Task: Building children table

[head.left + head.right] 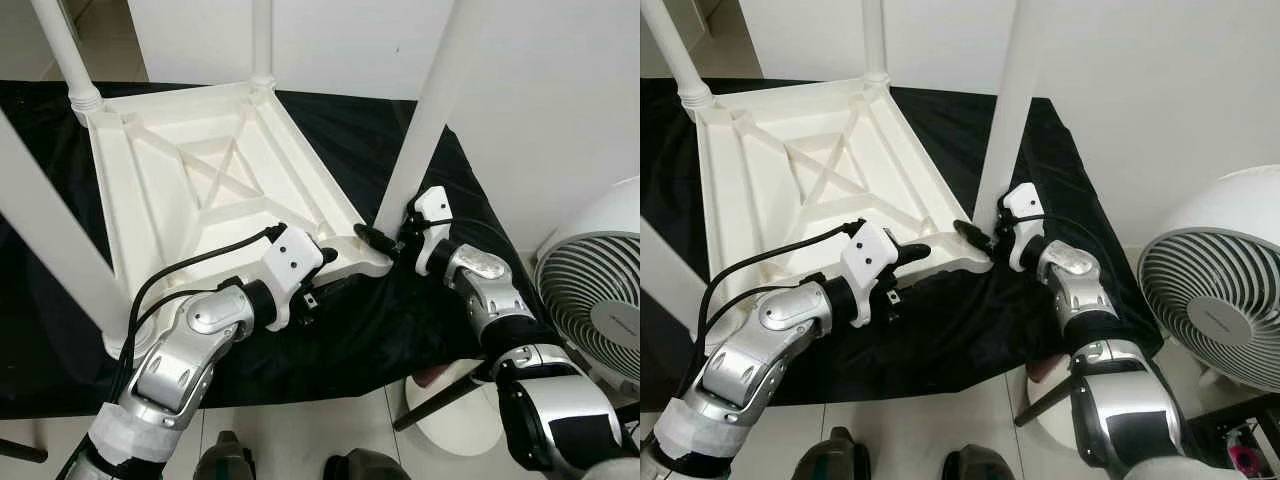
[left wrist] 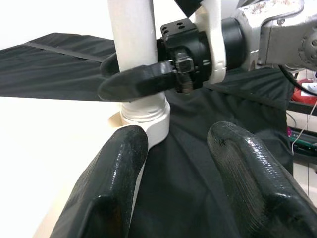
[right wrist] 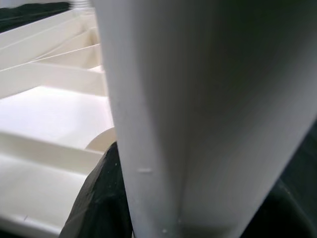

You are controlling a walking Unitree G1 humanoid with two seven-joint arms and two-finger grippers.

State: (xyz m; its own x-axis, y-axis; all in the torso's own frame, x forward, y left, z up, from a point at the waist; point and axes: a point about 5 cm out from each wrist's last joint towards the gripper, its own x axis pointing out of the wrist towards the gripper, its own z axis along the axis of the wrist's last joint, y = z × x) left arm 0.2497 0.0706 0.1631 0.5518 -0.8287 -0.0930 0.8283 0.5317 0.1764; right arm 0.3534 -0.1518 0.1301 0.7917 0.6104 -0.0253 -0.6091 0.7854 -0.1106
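Black cloth (image 1: 420, 150) is covering a table against a white wall (image 1: 560, 90), and the white tabletop (image 1: 200, 180) is lying on it upside down, ribbed underside facing up, with legs rising from its corners. One leg (image 1: 430, 110) is standing at the corner nearest the robot's right side, and two more are standing at the far corners; a fourth leg (image 1: 50, 240) is crossing the left foreground and blocking part of the tabletop's left edge.

The right gripper (image 1: 380, 238) is closing its black fingers (image 2: 138, 82) around the base of the near-right leg, one finger wrapping the front of it just above the white collar. From the right wrist, that leg (image 3: 198, 114) is sitting so close that it is hiding most of the tabletop behind it.

The left gripper (image 2: 173, 163) is hovering at the tabletop's near edge, just beside the same corner, its two fingers spread apart and holding nothing, with cloth showing between them.

To the right, a white fan (image 1: 590, 290) is standing on the tile floor (image 1: 290, 430), well apart from the tabletop, and a white stool (image 1: 455, 405) is sitting just beside the right arm.
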